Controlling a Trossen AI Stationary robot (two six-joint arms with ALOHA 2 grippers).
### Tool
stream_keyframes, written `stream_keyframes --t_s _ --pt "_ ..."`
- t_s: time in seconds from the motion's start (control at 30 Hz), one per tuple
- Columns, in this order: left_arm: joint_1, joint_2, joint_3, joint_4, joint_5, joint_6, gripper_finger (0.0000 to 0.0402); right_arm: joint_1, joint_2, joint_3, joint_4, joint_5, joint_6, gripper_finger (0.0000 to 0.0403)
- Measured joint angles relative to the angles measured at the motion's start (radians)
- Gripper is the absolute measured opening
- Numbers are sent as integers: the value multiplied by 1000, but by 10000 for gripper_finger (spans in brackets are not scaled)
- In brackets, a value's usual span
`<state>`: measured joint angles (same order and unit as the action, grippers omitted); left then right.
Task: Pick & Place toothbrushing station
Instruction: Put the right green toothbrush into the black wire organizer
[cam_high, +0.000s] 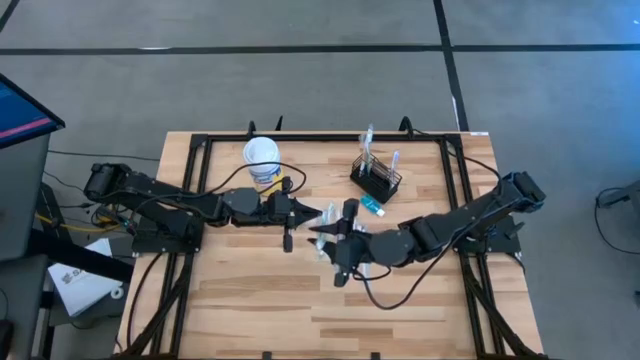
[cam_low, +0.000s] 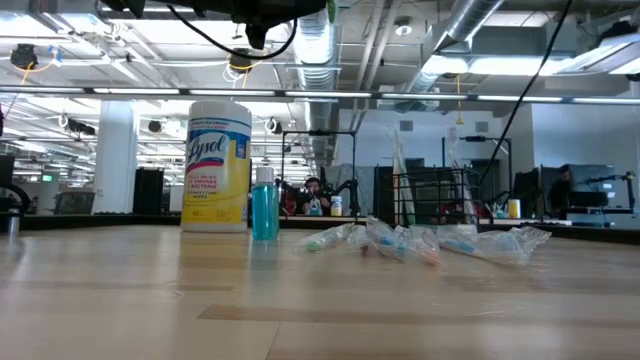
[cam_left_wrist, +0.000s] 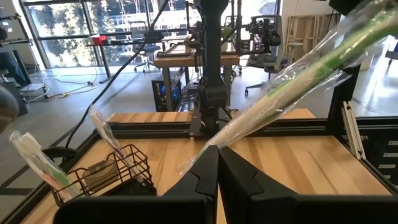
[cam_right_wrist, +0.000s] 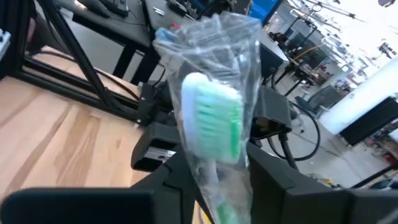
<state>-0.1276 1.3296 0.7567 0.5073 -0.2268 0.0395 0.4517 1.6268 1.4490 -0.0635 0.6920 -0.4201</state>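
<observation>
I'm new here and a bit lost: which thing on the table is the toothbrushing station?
Start at the wooden table and find the tall yellow wipes canister near its far edge. The toothbrushing station is further along that edge: a small black wire-mesh caddy, the only one with wrapped toothbrushes standing upright.

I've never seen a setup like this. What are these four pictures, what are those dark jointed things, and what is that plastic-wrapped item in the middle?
They are two robot arms at a wooden table. One picture looks straight down, one looks level across the tabletop, and two come from cameras on the arms' wrists. Each arm ends in a two-fingered end effector. The left end effector is shut on a bagged toothbrush; the right end effector has its fingers around the brush end of the same bag, as though taking it over. On the table stand a black wire caddy already holding wrapped toothbrushes, a white-lidded yellow wipes canister, a small blue bottle, and more bagged toothbrushes lying loose.
</observation>
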Motion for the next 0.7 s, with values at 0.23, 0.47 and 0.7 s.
stream_keyframes --t_s 0.23,0.47,0.7 --pt "0 0 0 6 0 0 0 14 0 0 -11 24 -8 50" --pt "0 0 -1 0 0 0 0 12 -1 0 -6 46 -18 11" --pt "0 0 -1 1 -10 5 0 13 -1 0 -11 74 -1 6"
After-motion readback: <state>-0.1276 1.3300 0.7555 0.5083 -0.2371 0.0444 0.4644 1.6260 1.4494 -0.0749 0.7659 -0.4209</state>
